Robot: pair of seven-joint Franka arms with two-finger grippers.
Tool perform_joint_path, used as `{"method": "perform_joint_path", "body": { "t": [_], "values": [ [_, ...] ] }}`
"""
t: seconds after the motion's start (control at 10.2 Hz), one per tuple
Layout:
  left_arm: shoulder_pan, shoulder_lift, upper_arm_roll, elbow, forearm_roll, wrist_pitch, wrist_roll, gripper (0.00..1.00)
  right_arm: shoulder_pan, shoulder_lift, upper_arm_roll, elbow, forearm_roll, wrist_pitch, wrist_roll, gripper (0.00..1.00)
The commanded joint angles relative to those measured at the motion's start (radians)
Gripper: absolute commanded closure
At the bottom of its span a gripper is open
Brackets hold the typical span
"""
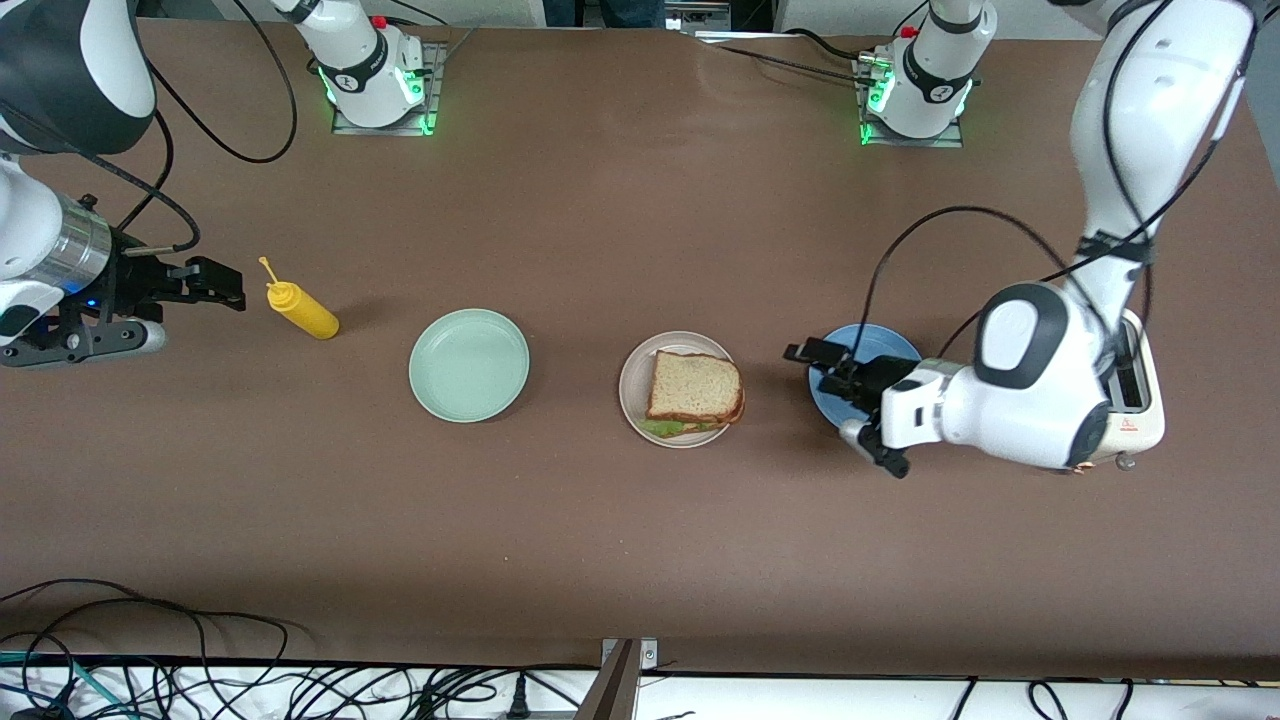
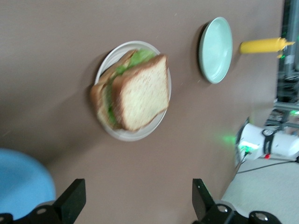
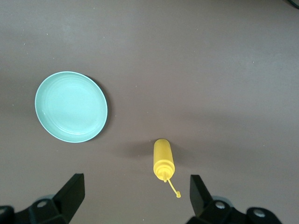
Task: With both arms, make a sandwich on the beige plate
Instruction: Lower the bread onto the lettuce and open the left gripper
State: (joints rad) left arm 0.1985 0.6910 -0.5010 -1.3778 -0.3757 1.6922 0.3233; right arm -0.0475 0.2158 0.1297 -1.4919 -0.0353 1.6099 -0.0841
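The sandwich [image 1: 695,392] of two tan bread slices with ruffled green lettuce lies on the round beige plate [image 1: 632,385] at mid-tabletop. The left gripper [image 1: 822,365], nearer of the two, hangs over the round blue plate [image 1: 890,345] beside it, fingers spread, holding nothing. The right gripper [image 1: 215,283] waits released near the yellow squeeze bottle [image 1: 300,310].
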Motion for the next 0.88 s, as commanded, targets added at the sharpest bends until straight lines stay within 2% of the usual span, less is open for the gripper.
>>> {"method": "perform_joint_path", "body": {
  "t": [0.0, 0.29, 0.59, 0.69, 0.78],
  "values": [
    [0.035, -0.132, 0.009, -0.029, 0.137, -0.087, -0.024, 0.00, -0.019, -0.026, 0.021, -0.025, -0.009, 0.010, 0.009, 0.00],
    [0.056, -0.252, 0.004, -0.027, 0.340, -0.161, -0.111, 0.00, -0.019, -0.026, 0.021, -0.025, -0.009, 0.010, 0.010, 0.00],
    [0.067, -0.333, 0.028, -0.020, 0.400, -0.186, -0.121, 0.00, -0.019, -0.026, 0.021, -0.025, -0.009, 0.010, 0.012, 0.00],
    [0.032, -0.384, 0.068, -0.023, 0.456, -0.184, -0.134, 0.00, -0.020, -0.026, 0.021, -0.025, -0.008, 0.008, 0.010, 0.00],
    [-0.070, -0.431, 0.187, -0.026, 0.468, -0.184, -0.154, 0.00, -0.020, -0.026, 0.021, -0.025, -0.009, 0.008, 0.010, 0.00]
  ]
}}
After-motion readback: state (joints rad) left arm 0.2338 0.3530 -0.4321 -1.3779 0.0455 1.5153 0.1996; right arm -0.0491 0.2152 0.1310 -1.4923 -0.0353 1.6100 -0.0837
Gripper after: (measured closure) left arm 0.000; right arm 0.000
